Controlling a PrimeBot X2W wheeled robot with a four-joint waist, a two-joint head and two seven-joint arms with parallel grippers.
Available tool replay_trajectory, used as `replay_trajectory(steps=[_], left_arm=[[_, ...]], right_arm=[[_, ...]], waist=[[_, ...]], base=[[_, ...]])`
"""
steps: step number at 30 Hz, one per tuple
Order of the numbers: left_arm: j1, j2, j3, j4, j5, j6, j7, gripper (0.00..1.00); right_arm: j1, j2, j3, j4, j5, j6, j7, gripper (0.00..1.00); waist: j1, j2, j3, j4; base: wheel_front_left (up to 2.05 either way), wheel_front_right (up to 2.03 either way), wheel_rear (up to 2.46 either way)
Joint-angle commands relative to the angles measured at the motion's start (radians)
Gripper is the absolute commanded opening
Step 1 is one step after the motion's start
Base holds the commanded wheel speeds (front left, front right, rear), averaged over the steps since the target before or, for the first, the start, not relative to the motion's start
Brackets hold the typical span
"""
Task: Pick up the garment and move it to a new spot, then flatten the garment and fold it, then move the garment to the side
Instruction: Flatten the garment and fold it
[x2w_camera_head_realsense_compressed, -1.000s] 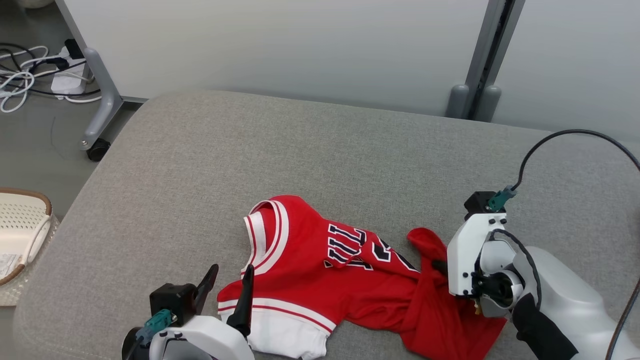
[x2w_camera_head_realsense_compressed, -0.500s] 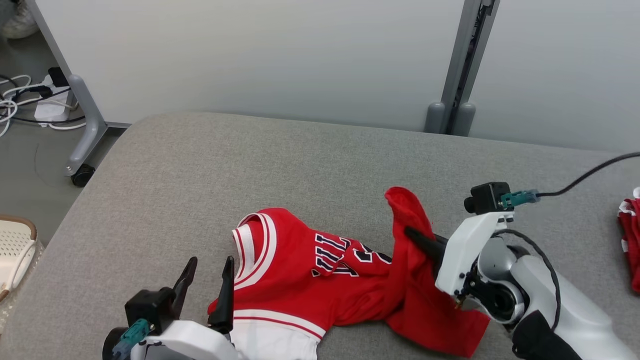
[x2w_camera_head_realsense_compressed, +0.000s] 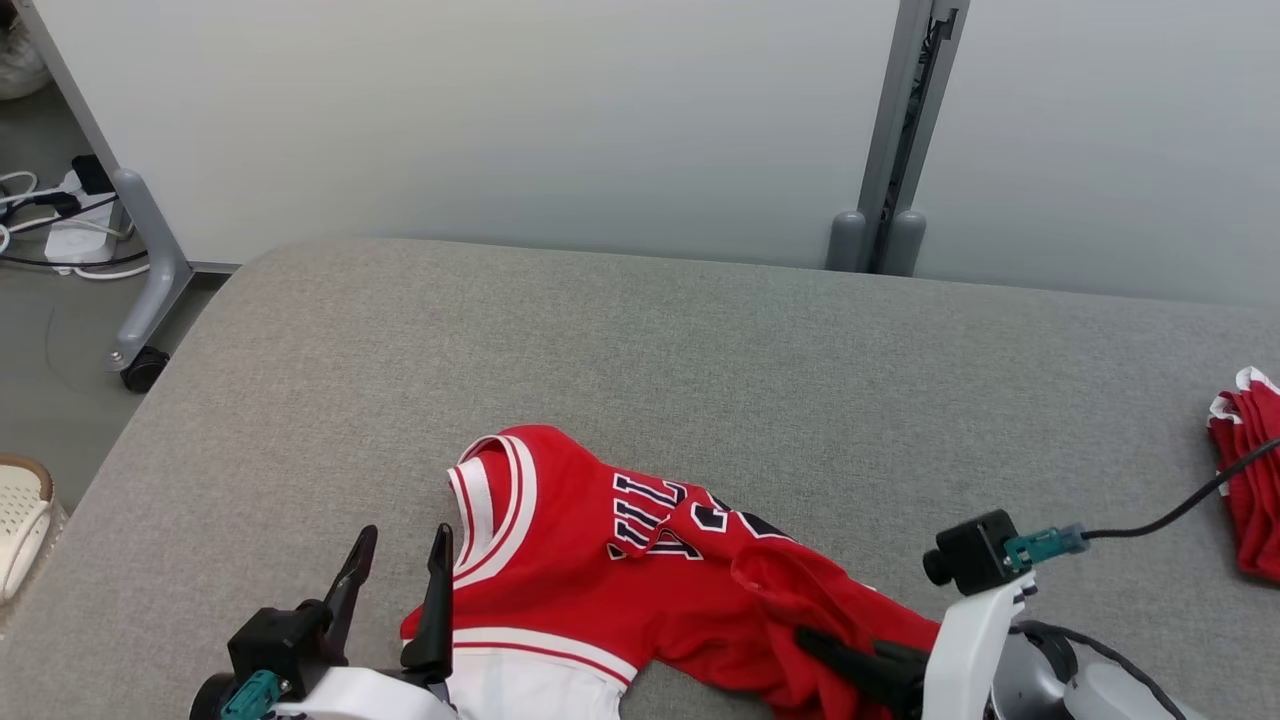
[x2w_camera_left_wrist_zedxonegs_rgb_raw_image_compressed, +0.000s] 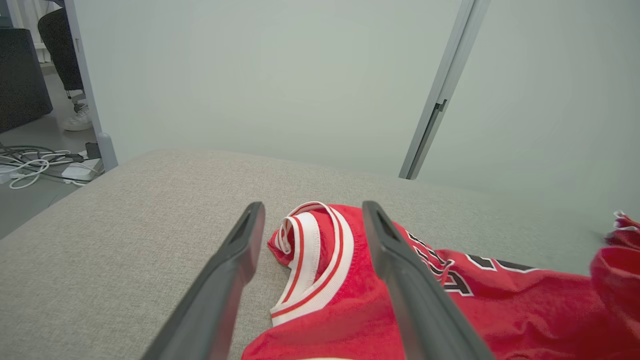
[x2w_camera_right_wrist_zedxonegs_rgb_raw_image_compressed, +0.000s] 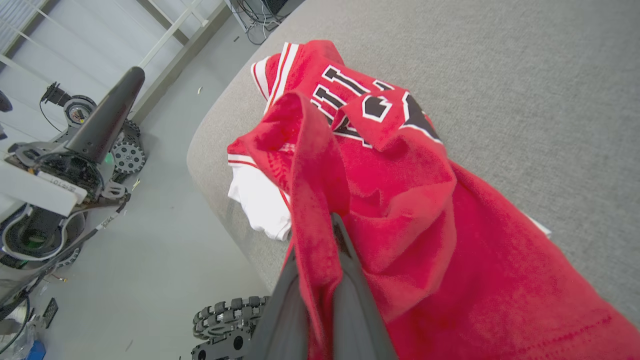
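The red garment (x2w_camera_head_realsense_compressed: 600, 560) lay crumpled at the near edge of the grey surface (x2w_camera_head_realsense_compressed: 700, 350). The right claw (x2w_camera_head_realsense_compressed: 815, 640) was clenched on a red fold at its right end, while the left claw (x2w_camera_head_realsense_compressed: 402, 540) hung released just left of the striped trim (x2w_camera_head_realsense_compressed: 490, 500).

Garment (x2w_camera_head_realsense_compressed: 620, 560) lies on the padded surface (x2w_camera_head_realsense_compressed: 600, 340) near its front edge, collar end to the left. The left gripper (x2w_camera_head_realsense_compressed: 404, 533) sits just left of the collar, and the right gripper (x2w_camera_head_realsense_compressed: 808, 638) is at the garment's right end with a fold of it between its fingers. Second garment (x2w_camera_head_realsense_compressed: 1245, 480) lies well apart at the surface's far right edge. Partition (x2w_camera_head_realsense_compressed: 500, 120) stands behind the surface; on the floor to the left — a wheeled leg (x2w_camera_head_realsense_compressed: 140, 270), cables (x2w_camera_left_wrist_zedxonegs_rgb_raw_image_compressed: 35, 162) beside it, a basket (x2w_camera_head_realsense_compressed: 20, 510) nearer the front.
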Motion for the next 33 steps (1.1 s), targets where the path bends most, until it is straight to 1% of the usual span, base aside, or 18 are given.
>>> replay_trajectory(steps=[1, 2, 3, 4, 5, 10, 12, 15, 18, 22, 26, 33], left_arm=[[0.005, -0.003, 0.014, 0.0, 0.012, -0.011, -0.004, 1.0], [0.007, -0.009, 0.02, 0.001, 0.017, -0.014, -0.004, 1.0], [0.008, -0.014, 0.025, 0.002, 0.022, -0.018, -0.004, 1.0], [0.009, -0.018, 0.031, 0.003, 0.026, -0.023, -0.004, 1.0], [0.011, -0.021, 0.037, 0.005, 0.031, -0.025, -0.004, 1.0], [0.013, -0.036, 0.056, 0.013, 0.047, -0.041, -0.004, 1.0], [0.013, -0.045, 0.064, 0.017, 0.055, -0.049, -0.004, 1.0], [0.014, -0.055, 0.075, 0.023, 0.064, -0.061, -0.004, 1.0], [0.016, -0.063, 0.087, 0.028, 0.074, -0.07, -0.004, 1.0], [0.013, -0.076, 0.096, 0.036, 0.084, -0.082, -0.004, 1.0], [0.001, -0.088, 0.099, 0.047, 0.093, -0.093, -0.004, 1.0], [-0.015, -0.111, 0.103, 0.067, 0.108, -0.111, -0.004, 1.0]], right_arm=[[0.019, -0.03, 0.019, -0.02, 0.007, 0.0, 0.021, 0.0], [0.023, -0.044, 0.034, -0.033, 0.006, 0.0, 0.036, 0.0], [0.026, -0.054, 0.046, -0.044, 0.005, 0.0, 0.048, 0.24], [0.028, -0.065, 0.057, -0.051, 0.008, 0.0, 0.059, 0.51], [0.031, -0.072, 0.065, -0.057, 0.015, 0.0, 0.07, 1.0], [0.03, -0.097, 0.087, -0.088, 0.038, 0.0, 0.097, 1.0], [0.03, -0.11, 0.088, -0.111, 0.049, 0.0, 0.09, 1.0], [0.031, -0.137, 0.05, -0.139, 0.065, 0.0, 0.035, 1.0], [0.042, -0.162, -0.011, -0.117, 0.048, 0.0, -0.038, 1.0], [0.055, -0.17, -0.053, -0.046, 0.02, 0.0, -0.058, 1.0], [0.046, -0.144, -0.059, 0.066, -0.007, 0.0, -0.027, 1.0], [-0.017, -0.06, -0.067, 0.265, -0.033, 0.0, 0.016, 1.0]], waist=[[0.0, -0.0001, 0.004, -0.005], [0.0, -0.0001, 0.005, -0.007], [0.0, -0.0001, 0.006, -0.009], [0.0, -0.0001, 0.007, -0.012], [0.0, -0.0001, 0.007, -0.014], [0.0, -0.0001, 0.01, -0.021], [0.0, -0.0001, 0.011, -0.022], [0.0, -0.0001, 0.011, -0.023], [0.0, -0.0001, 0.009, -0.025], [0.0, -0.0001, 0.01, -0.03], [0.0, -0.0001, 0.016, -0.031], [0.0, -0.0001, 0.047, -0.019]], base=[[0.0, 0.0, 0.0], [0.0, 0.0, 0.0], [0.0, 0.0, 0.0], [0.0, 0.0, 0.0], [0.0, 0.0, 0.0], [0.0, 0.0, 0.0], [0.0, 0.0, 0.0], [0.0, 0.0, 0.0], [0.0, 0.0, 0.0], [0.0, 0.0, 0.0], [0.0, 0.0, 0.0], [0.0, 0.0, 0.0]])
